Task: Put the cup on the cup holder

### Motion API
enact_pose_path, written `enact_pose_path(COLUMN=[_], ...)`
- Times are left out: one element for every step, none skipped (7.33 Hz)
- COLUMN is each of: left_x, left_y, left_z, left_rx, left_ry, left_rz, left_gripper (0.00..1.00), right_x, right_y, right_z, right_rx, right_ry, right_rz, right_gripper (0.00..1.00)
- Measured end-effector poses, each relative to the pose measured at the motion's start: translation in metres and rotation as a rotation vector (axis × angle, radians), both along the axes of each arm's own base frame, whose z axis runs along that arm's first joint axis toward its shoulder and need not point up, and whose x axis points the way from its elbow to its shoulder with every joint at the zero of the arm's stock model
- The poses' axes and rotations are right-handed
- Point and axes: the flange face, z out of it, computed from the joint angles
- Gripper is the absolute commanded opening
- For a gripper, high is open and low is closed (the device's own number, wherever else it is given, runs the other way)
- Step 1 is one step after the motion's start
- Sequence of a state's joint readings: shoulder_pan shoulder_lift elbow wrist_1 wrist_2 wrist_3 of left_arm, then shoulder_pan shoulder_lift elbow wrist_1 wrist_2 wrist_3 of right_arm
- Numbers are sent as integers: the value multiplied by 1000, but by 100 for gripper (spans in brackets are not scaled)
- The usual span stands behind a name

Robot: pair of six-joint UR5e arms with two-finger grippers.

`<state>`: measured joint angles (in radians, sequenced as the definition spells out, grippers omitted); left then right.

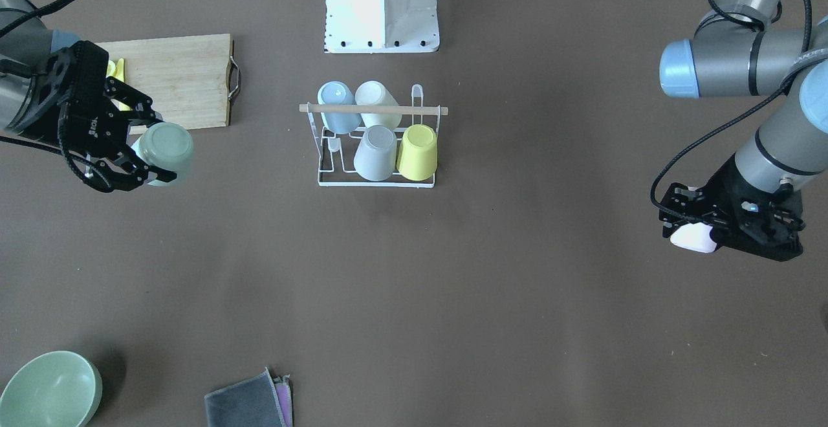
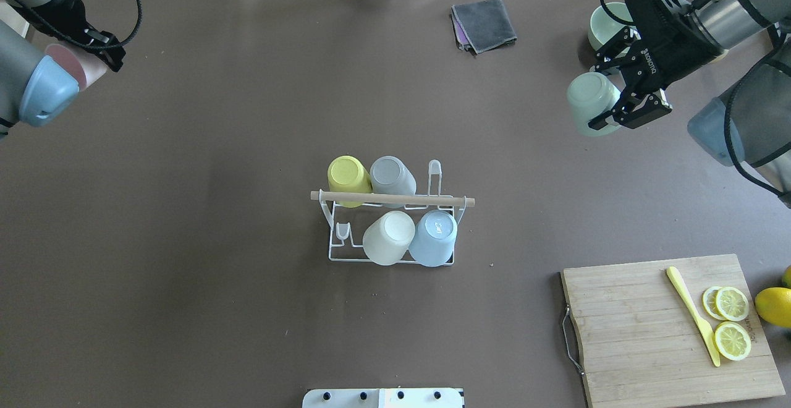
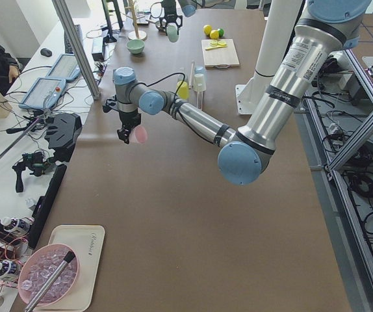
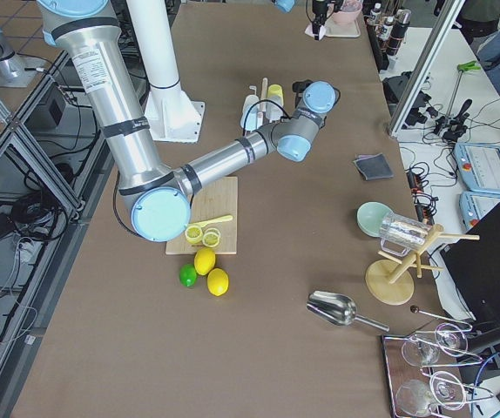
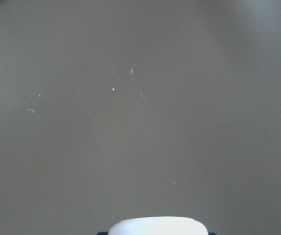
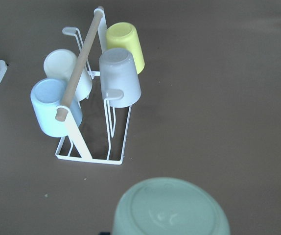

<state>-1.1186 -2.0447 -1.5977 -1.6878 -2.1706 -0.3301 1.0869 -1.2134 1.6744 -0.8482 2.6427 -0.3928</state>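
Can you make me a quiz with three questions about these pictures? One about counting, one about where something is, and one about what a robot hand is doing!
1. How many cups sit on the cup holder?
A) two B) six C) four

2. Where is the pale green cup?
A) in the right gripper B) on the cup holder C) in the left gripper

3. What is the left gripper doing?
A) open and empty B) shut on a pink cup C) shut on the cup holder

Answers:
1 C: a yellow cup, a grey cup, a cream cup and a blue cup sit bottoms-up on it.
2 A: its fingers clamp the green cup off to the side of the holder.
3 B: the pink cup sits between its fingers, above the table.
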Motion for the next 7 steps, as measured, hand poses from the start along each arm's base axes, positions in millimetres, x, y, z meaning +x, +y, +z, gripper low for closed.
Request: enact_pose_path(left_x=[6, 13, 29, 50, 62, 65, 64], left_y=[7, 14, 24, 38, 50, 60, 69], left_z=[-21, -39, -53, -66, -78, -86, -86], left_rx=[43, 77, 106, 137, 173, 221, 274], left_ry=[74, 154, 232, 313, 385, 448, 504], left_rz=[-26, -58, -74, -71, -63, -56, -47], left_gripper=[0, 0, 0, 0, 0, 0, 0], right_x=[-7, -28, -57, -84, -109, -131, -150], right_y=[7, 22, 43, 62, 74, 86, 98], right_z=[-15, -29, -41, -55, -77, -96, -104], right_rx=[24, 29, 6, -19, -20, -8, 13], right_ry=[-56, -141, -244, -332, -395, -438, -457], right_rz=[69, 140, 183, 202, 203, 196, 189], right_gripper=[0, 0, 0, 0, 0, 0, 0])
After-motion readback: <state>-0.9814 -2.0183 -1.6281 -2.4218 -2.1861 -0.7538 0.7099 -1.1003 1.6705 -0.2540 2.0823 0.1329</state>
